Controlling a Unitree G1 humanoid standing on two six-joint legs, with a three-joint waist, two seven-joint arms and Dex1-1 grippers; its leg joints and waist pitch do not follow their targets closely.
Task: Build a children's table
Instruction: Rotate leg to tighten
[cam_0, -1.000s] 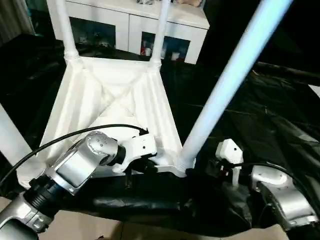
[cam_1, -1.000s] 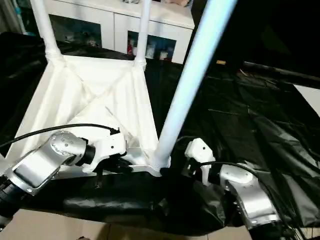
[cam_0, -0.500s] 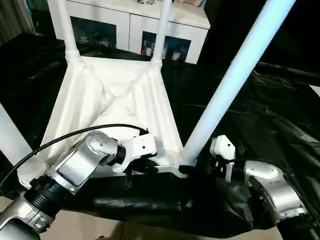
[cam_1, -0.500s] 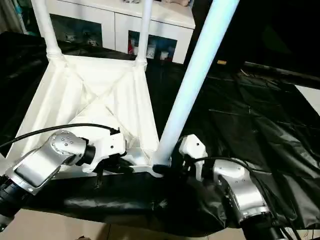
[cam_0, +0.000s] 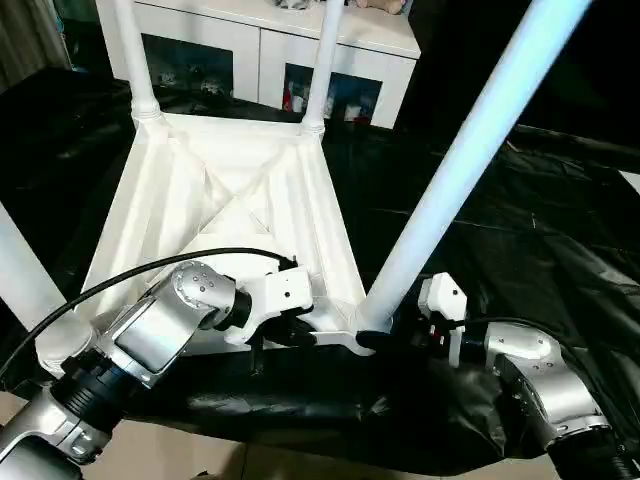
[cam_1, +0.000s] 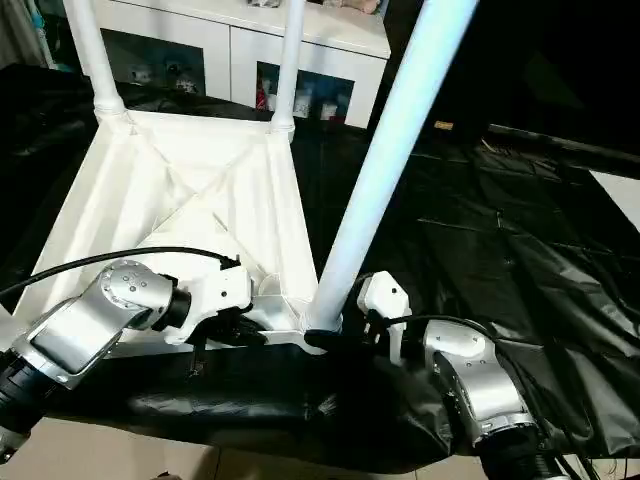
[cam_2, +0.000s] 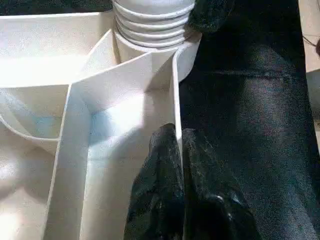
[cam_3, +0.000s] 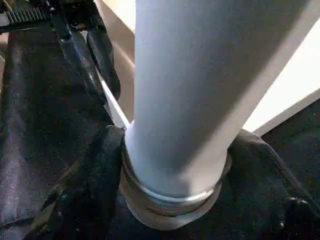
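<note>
Lying upside down just before the white cabinet (cam_0: 270, 45), the stiff, light, slippery children's table (cam_0: 235, 215) is being pinched at its near rim by the left gripper (cam_2: 179, 150), while the right gripper (cam_3: 172, 165), fingers parted, is bracketing the nearest leg (cam_0: 450, 170) at its socket, the surest hold.

Top edge is cutting off three table legs: near leg (cam_0: 455, 175) and both far legs (cam_0: 135, 60) w/ ends out of frame. Fourth leg (cam_0: 20, 275) is running off the left edge. Left gripper (cam_0: 290, 335) fingertips are showing under its white housing in the head views. Items behind the cabinet (cam_0: 260, 50) glass are too small to tell.
</note>
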